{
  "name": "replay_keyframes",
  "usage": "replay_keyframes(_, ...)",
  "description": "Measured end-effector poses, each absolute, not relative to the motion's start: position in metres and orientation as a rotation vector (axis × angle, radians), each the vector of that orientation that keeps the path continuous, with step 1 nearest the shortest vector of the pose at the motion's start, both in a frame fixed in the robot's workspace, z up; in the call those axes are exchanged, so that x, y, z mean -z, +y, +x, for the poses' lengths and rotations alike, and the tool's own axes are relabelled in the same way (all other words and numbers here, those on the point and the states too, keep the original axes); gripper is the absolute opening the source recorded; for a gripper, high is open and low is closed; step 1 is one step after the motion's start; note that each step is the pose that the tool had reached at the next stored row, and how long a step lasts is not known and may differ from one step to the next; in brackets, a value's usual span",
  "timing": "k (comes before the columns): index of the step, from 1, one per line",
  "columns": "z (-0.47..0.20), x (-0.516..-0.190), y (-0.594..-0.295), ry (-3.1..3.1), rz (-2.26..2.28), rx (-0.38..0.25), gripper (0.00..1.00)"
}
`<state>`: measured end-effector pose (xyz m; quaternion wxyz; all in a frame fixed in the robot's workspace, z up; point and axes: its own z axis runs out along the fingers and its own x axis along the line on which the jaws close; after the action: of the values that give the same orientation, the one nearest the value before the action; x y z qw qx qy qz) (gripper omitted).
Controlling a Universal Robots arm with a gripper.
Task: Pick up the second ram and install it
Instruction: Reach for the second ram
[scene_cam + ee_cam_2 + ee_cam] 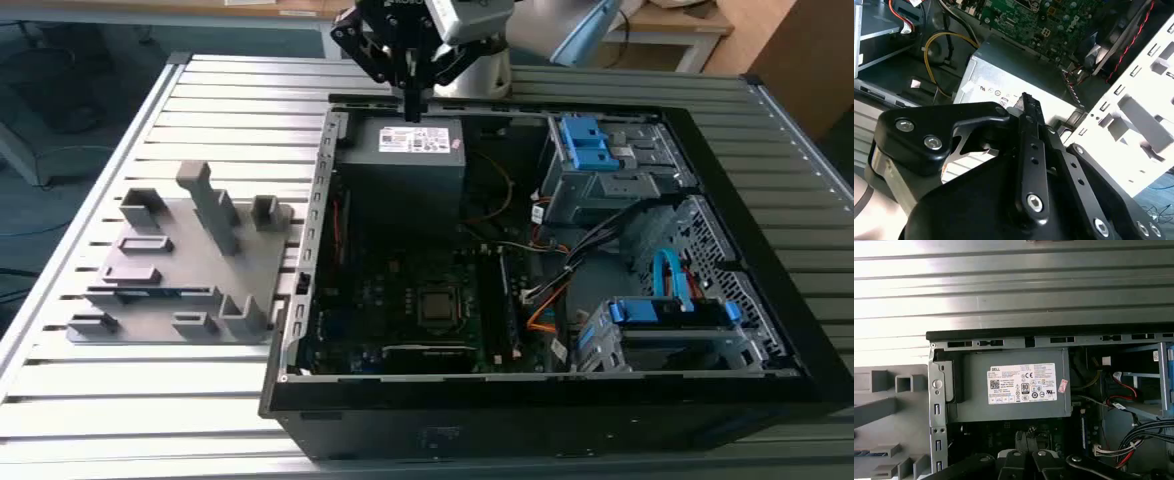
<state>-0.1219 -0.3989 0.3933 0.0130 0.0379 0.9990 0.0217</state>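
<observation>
The second ram [158,293] is a thin dark stick standing on edge in a slot of the grey holder tray [187,260], on the exterior view's left; the first wrist view catches its end [868,452]. My gripper [411,108] hangs over the far rim of the open computer case [561,400], just above the grey power supply [400,165]. It is well away from the tray. In both wrist views the fingers [1026,107] press together with nothing between them, pointing down at the power supply [1014,390].
Inside the case lie the motherboard [414,300], bundles of cables [587,250] and blue drive brackets [594,145] on the exterior view's right. The case and tray rest on a slatted metal table [134,400]. Upright blocks stand on the tray.
</observation>
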Motion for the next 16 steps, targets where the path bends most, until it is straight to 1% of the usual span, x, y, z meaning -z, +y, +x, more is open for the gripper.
replay_keyframes(8,-0.126,-0.393,-0.399,3.113,0.118,-0.067,0.10)
replay_keyframes(16,-0.155,-0.393,-0.399,3.112,0.118,-0.068,0.10)
